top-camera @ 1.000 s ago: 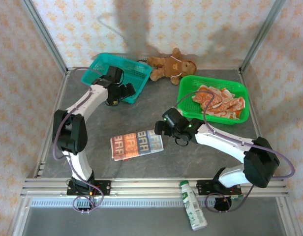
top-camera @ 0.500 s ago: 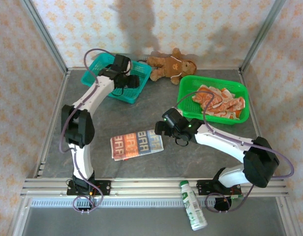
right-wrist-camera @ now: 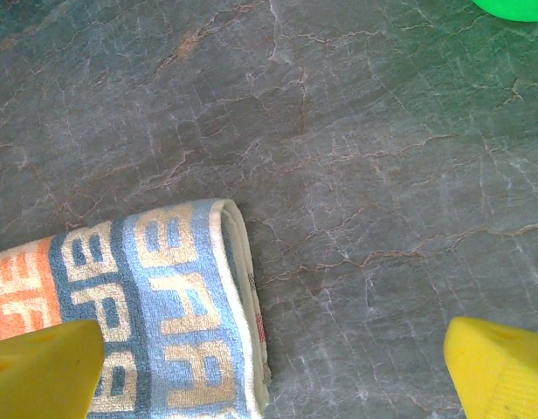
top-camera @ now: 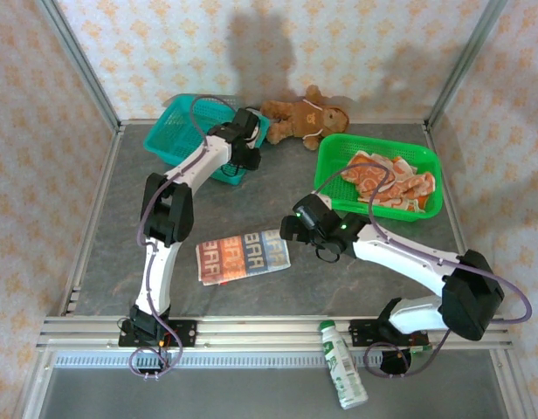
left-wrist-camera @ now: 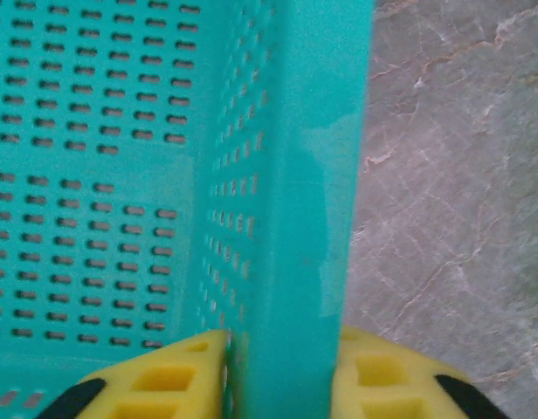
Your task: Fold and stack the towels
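The left arm is stretched almost straight from its base at the near edge across the counter toward the far wall, with its wrist at the right-hand corner of the teal basket. The left jaws are clenched on that basket: in the wrist view its upright teal wall stands between them, pressed from 2 sides, with the slotted floor to the left.

The right arm bends at its elbow near the right edge and reaches left, low over the middle of the counter. The right jaws are spread wide and grasp nothing. 1 hangs over the lettered end of the striped towel and the other over bare stone.

That towel lies folded flat near the middle of the counter, well apart from both baskets. The green basket at the far right holds a crumpled heap of orange-and-white towels. A teddy bear lies by the far wall between the 2 baskets.
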`<state>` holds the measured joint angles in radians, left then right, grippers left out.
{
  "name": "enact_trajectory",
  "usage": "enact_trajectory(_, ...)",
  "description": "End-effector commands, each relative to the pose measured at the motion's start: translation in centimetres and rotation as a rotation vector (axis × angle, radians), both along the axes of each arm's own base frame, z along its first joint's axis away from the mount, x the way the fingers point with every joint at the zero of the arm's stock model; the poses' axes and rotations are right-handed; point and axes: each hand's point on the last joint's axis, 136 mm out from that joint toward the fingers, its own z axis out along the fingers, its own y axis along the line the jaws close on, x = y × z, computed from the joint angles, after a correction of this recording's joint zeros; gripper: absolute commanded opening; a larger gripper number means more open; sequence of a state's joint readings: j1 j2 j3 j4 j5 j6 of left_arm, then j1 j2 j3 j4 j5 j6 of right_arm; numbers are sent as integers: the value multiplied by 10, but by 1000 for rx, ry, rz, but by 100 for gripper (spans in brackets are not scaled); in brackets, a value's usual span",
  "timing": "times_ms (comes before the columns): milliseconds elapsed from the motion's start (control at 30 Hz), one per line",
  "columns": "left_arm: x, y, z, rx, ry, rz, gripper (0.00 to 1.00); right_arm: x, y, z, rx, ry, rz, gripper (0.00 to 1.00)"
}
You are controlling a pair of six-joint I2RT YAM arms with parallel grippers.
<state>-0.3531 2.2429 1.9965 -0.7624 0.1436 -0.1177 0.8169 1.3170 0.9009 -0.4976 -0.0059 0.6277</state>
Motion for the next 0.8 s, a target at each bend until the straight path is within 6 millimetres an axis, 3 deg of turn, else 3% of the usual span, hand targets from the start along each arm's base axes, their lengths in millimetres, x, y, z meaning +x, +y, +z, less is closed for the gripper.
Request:
enact_trajectory(0, -16, 23, 16, 40, -2, 89, 16, 3, -7, -3, -27, -10, -26, 99)
enact_trajectory(267, -43, 62, 12, 78, -6, 212, 13, 9, 7, -5, -17, 3, 10, 99)
enact_trajectory(433, -48, 95, 3, 108, 29, 289, 11, 10, 10, -6, -18, 10, 27, 99)
enact_trajectory(500, -47, 98, 1, 80, 32, 295, 12, 10, 12, -5, -18, 11, 34, 99)
enact_trajectory(633, -46, 94, 14, 38, 13, 289, 33, 10, 14, -3, -16, 8, 47, 99)
enact_trajectory(767, -55, 93, 48, -20, -42, 323, 62, 11, 19, -6, -15, 20, 72, 99)
